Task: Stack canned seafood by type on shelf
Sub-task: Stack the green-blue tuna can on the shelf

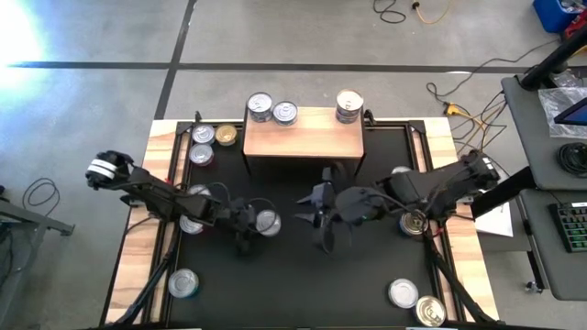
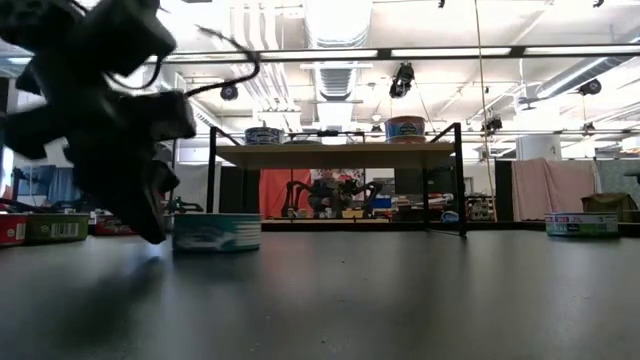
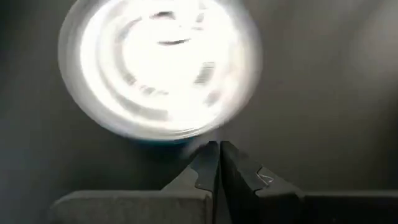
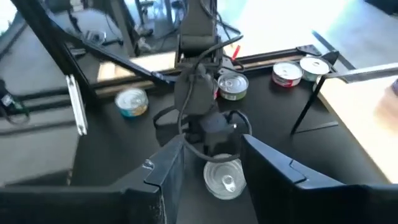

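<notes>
My left gripper hung low over the black mat, its fingers pressed together and holding nothing, just beside a silver-topped tin. My right gripper hovered mid-mat in front of the shelf, fingers spread apart and empty. Three tins stood on the shelf top: two side by side at one end, and at the other what looked like a stack, though I could not be sure. More tins lay scattered on the mat: a cluster beside the shelf, others near the corners.
</notes>
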Robot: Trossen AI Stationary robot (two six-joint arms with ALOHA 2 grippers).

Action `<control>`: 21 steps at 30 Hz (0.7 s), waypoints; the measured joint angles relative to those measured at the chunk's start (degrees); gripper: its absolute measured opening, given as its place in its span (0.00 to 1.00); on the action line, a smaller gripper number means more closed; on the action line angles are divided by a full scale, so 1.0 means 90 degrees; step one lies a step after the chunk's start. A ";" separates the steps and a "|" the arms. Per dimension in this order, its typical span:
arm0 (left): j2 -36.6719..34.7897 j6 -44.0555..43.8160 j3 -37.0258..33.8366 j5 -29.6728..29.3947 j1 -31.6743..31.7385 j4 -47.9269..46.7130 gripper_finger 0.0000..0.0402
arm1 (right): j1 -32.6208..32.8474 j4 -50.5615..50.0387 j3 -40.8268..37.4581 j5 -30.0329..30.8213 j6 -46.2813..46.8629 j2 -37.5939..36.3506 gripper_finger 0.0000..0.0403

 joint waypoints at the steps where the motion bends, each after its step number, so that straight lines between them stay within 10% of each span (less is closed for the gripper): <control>1: 0.0117 -0.0070 0.0140 -0.0013 -0.0095 0.0117 0.00 | 0.0068 -0.0028 0.0000 0.0082 0.0109 -0.0002 0.38; 11: 0.0835 0.0367 0.1801 0.0330 -0.0716 -0.1409 0.00 | 0.0735 -0.0325 -0.0009 0.0246 0.0859 0.0842 0.67; 21: -0.0873 -0.0474 0.1243 -0.0842 -0.0709 -0.3087 0.00 | 0.1131 -0.0910 -0.0004 0.1125 0.1511 0.1743 0.97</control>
